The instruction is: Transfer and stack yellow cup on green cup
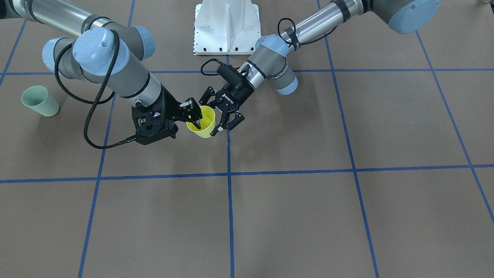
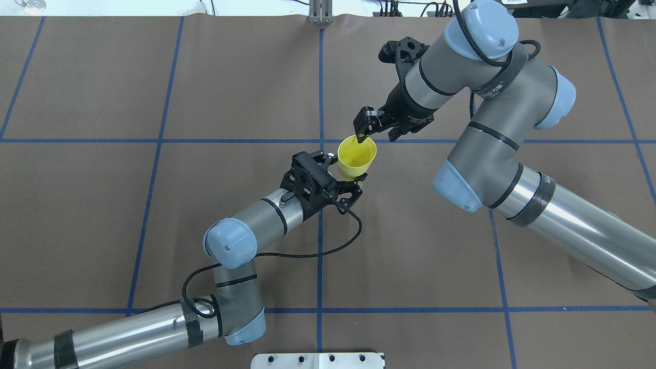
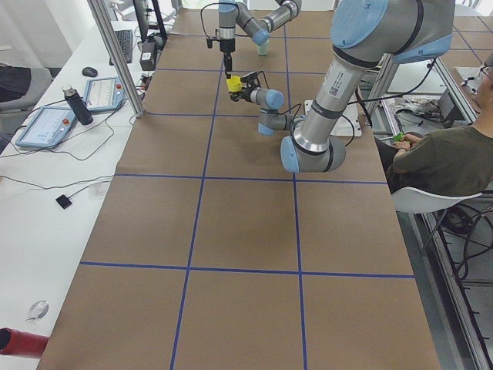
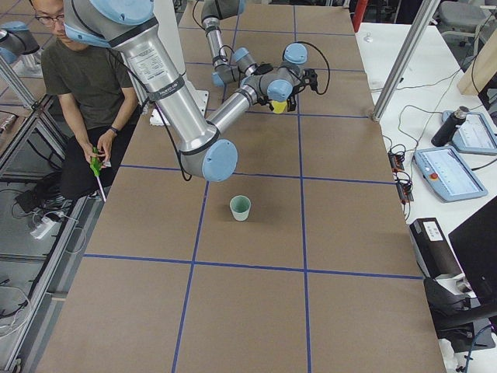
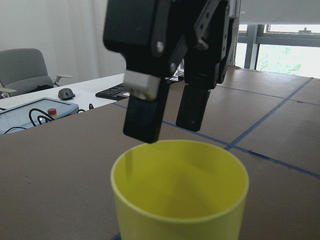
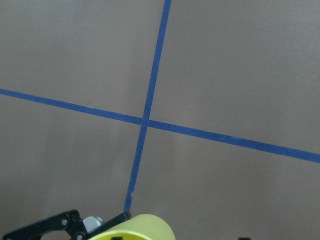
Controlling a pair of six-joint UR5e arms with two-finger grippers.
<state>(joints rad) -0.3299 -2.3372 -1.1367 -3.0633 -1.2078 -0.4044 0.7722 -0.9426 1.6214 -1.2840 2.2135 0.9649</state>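
Brown paper covers the table (image 2: 102, 230), squared off with blue tape lines (image 2: 148, 205), and the 2 arms meet above it near the middle. Starting at the robot's left, the left pincer (image 2: 344, 169) lies level. Its 2 fingers are closed against the lower sides of the yellow cup (image 2: 357, 154), holding it upright in the air, mouth up, near a tape crossing. Next along, the right pincer (image 2: 365, 134) points straight down at the cup's far rim. From the left wrist camera its fingers (image 5: 144, 117) stand wide apart, tips right at the rim, gripping nothing that I can see. To my eye this is the handover, partway: the cup is offered but not yet taken. I'd judge the next move is for the right pincer to settle astride the cup wall and pinch it before the left lets go. It would then carry the cup further right to the green cup (image 1: 40, 102), which stands upright on the table, well apart, on the right arm's side. The left fingers sit low on the cup, well below the rim, and the right arm's black cable (image 1: 89, 127) hangs in a loop by its wrist. A white base plate (image 1: 227, 27) sits at the robot's edge of the table, and a seated operator (image 4: 81, 74) is beside it.
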